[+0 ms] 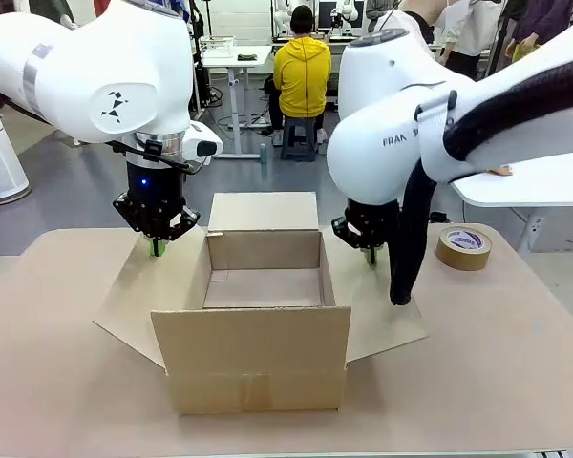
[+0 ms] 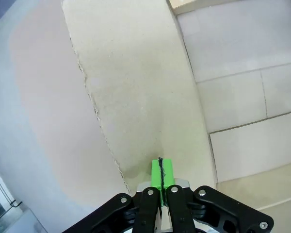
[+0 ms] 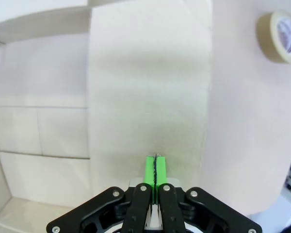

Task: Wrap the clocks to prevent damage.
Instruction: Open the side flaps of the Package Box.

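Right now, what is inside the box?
In the box, the far part of the floor is bare cardboard. The front wall hides the near floor from the front camera. The wrist views show more bare inner panels, though not every corner.

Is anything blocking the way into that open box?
Nothing visible. The box stands open. The left gripper and right gripper, both shut, hang over its side flaps, beside the opening.

Brown box (image 1: 253, 358), beige tape roll (image 1: 463, 248), green fingers (image 2: 155, 174)
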`<state>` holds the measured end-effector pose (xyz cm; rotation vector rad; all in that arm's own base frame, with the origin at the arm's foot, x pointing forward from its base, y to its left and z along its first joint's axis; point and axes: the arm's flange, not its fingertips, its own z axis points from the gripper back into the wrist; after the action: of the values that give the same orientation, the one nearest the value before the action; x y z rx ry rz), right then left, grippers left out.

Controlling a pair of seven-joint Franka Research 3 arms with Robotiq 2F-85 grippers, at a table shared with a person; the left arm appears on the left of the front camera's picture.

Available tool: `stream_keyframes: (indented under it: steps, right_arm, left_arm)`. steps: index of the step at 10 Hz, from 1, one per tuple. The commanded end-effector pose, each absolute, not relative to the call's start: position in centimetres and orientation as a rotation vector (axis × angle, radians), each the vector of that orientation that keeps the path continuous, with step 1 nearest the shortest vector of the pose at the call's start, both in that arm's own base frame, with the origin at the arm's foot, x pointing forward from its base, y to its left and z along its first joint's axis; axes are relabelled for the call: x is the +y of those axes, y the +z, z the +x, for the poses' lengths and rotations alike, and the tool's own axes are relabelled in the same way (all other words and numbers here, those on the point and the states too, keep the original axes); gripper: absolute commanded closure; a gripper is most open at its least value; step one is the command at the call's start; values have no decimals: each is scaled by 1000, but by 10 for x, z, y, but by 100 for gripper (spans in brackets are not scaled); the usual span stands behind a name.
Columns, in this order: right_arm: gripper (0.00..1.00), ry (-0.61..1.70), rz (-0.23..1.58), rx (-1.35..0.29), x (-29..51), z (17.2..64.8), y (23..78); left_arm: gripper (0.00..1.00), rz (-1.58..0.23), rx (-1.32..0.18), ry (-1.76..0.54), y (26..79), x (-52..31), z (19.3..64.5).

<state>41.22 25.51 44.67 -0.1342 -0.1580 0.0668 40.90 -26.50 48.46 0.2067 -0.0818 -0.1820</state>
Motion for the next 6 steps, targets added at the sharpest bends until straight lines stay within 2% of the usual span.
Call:
stream_keyframes:
  steps: [1,6]
  right_arm:
    - [99,10,-157,-154,249,412,427]
    - [99,-26,-11,-76,227,426,395]
  left_arm:
    - [100,201,-86,-127,468,-257,416]
    - [100,74,-110,-51,423,-227,437]
